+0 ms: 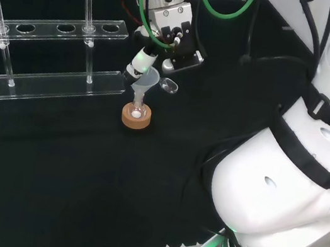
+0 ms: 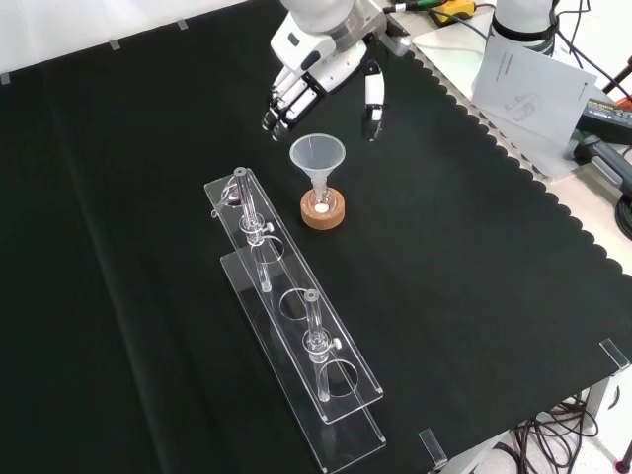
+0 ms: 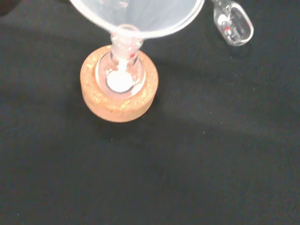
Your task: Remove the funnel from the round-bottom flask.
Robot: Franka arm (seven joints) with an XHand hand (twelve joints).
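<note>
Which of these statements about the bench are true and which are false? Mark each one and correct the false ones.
1. The funnel sits in the flask. True.
2. The flask rests on a red ribbed ring. False: it rests on a cork ring.
3. The hand holds the funnel. False: in the front view it is open, beyond the funnel and not gripping it.
4. A clear rack stands on the cloth. True.

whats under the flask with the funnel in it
A cork ring stand sits under the round-bottom flask, on the black cloth. The funnel covers the flask's neck, and the ring hides the flask's underside.
</note>
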